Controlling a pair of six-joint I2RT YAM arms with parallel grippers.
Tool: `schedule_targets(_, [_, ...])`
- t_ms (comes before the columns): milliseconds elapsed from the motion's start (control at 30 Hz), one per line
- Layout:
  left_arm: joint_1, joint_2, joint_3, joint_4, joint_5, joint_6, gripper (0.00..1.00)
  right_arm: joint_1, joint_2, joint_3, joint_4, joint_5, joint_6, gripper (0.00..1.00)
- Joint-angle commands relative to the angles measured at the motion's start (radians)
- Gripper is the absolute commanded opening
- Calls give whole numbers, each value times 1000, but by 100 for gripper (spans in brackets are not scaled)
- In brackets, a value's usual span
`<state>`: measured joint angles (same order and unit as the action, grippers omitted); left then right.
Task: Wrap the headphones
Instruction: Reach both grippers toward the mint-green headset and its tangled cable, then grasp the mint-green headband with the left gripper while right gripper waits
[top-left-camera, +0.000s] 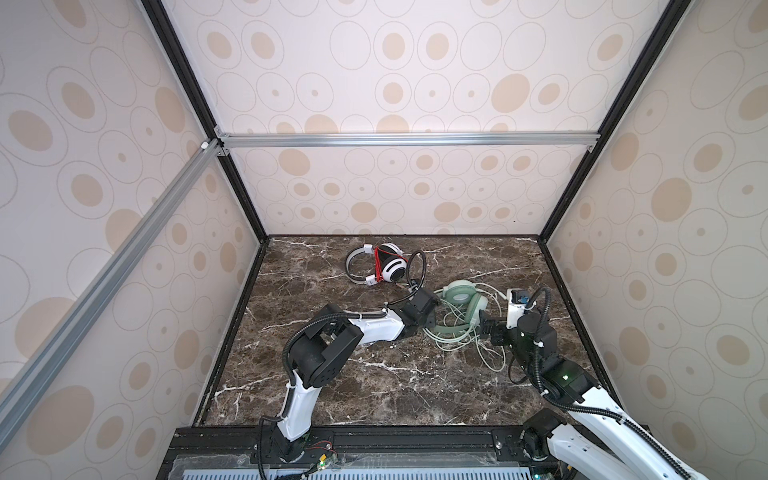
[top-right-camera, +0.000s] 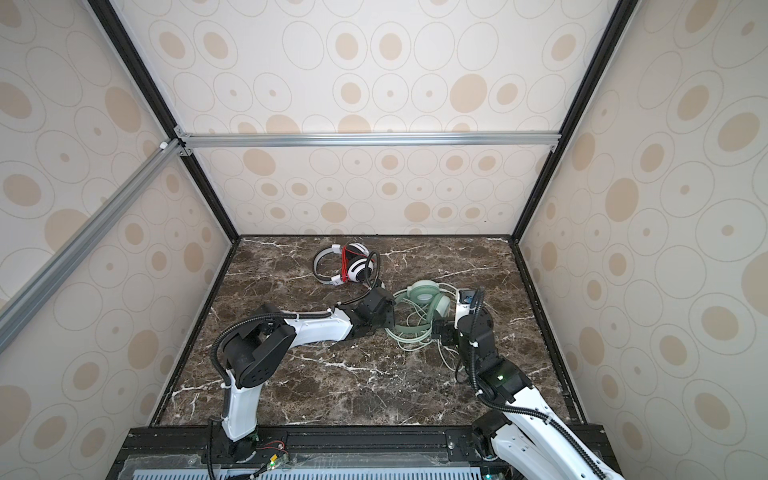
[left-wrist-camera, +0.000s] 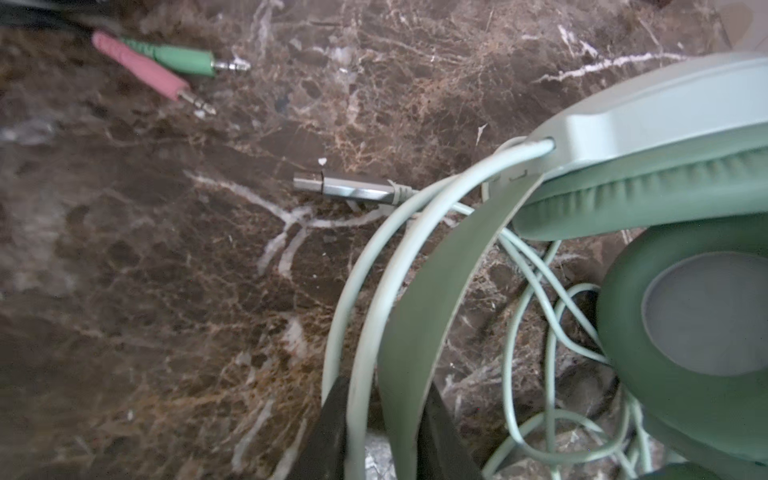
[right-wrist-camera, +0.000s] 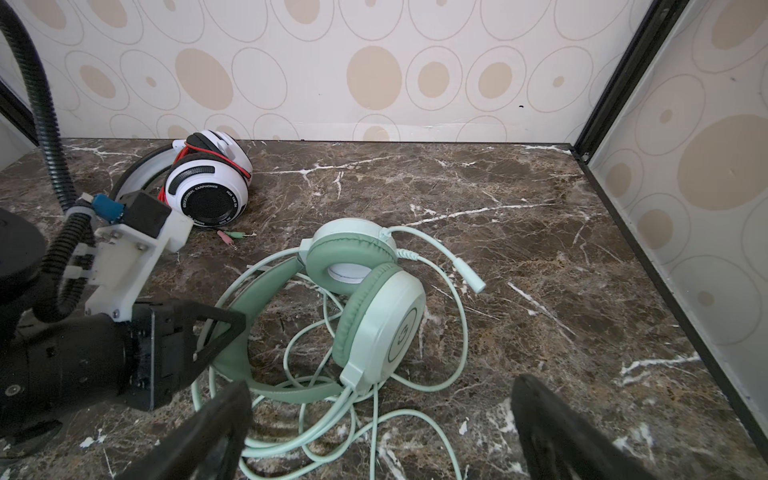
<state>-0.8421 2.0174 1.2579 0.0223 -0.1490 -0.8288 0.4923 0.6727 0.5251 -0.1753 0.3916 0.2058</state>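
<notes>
The green headset (top-left-camera: 460, 300) lay right of centre on the marble table (top-left-camera: 374, 386). Its long axis ran at a slant, with the headband (right-wrist-camera: 232, 365) toward the near left and the ear cups (right-wrist-camera: 374, 316) folded together toward the far right. Its mic boom (right-wrist-camera: 469, 279) pointed off toward the right arm's side.

The left gripper (left-wrist-camera: 386, 386) had its jaws closed on the headband, pinching a strand of the green cord (right-wrist-camera: 466, 332) along with it. The right gripper (right-wrist-camera: 380, 384) hung just beside the headset with its jaws spread wide, holding nothing.

Loose loops of cord lay under and around the headband between the two grippers. The white headset (top-left-camera: 392, 270), bound with its red cord (top-left-camera: 377, 266), sat apart near the back wall.

In both top views the left wrist hid the grip. Both wrist views showed it, the left one along with a silver USB plug (left-wrist-camera: 345, 189) beside the headband. Pink and green jack plugs (left-wrist-camera: 141, 66) lay farther off.
</notes>
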Motion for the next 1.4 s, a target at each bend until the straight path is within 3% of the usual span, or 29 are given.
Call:
schedule_targets(0, [19,-34,35,-43,-28,55,13,-8,-15,-3,-22,21,-16,100])
schedule_targets(200, [68,-113,51,-56,52,184,0,-7,-23,7,-27,18,-14,100])
schedule_targets(533, [171,-344,73,-261,184,361,0,-8,-50,37,-19,-27,-1,100])
schedule_targets(767, [229,-489,35,-380,363,434,0,-8,-52,57,8,-87,7,100])
schedule_targets(933, [276,-566,-77,-409,500,463,0,-7,-40,65,8,-100,25,100])
schedule_targets(1133, [315,-561,-255,-361,652,539,0,-8,-24,78,1,-112,34,99])
schedule_targets(1267, [342,-504,-307,-363,651,618,0,-8,-9,88,-13,-109,35,99])
schedule_targets(1367, [379,-445,-318,-363,584,657,0,-8,-8,84,-7,-111,39,99])
